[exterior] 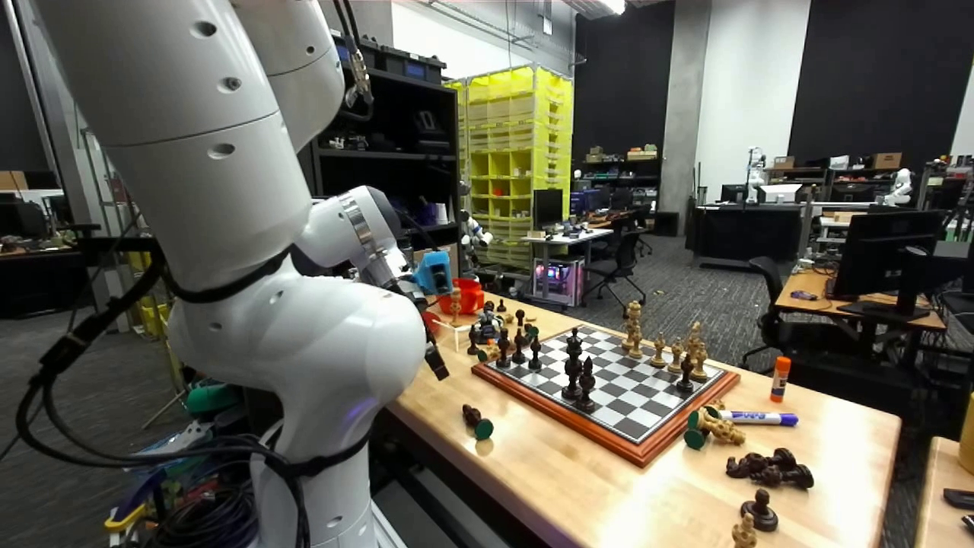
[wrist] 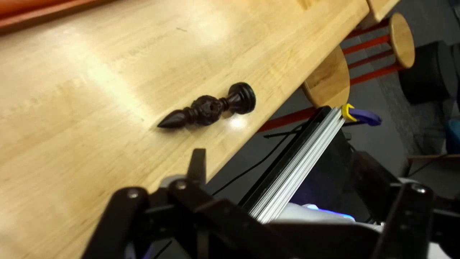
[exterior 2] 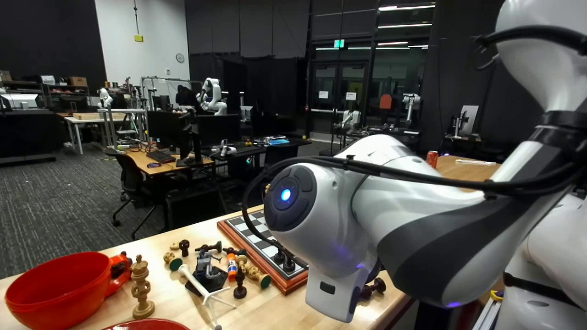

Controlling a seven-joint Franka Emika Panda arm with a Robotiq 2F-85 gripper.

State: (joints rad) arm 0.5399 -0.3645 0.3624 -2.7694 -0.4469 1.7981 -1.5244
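In the wrist view, the pincer (wrist: pixel 282 167) is spread wide, near a dark chess piece (wrist: pixel 208 109) lying on its side on the worktop (wrist: pixel 90 144). In an exterior view, that piece lies near a chessboard (exterior: pixel 631 388) bearing upright chessmen (exterior: pixel 572 369). In an exterior view, a pale king (exterior 2: pixel 143 293) stands beside a red bowl (exterior 2: pixel 59 305).

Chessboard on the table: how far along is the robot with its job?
Done, apparently: several standing pieces on the chessboard. In hand: nothing; the open gripper is empty, near a dark pointed piece lying on its side. Left, perhaps: that piece, not yet picked up, and other dark pieces lying off the chessboard.
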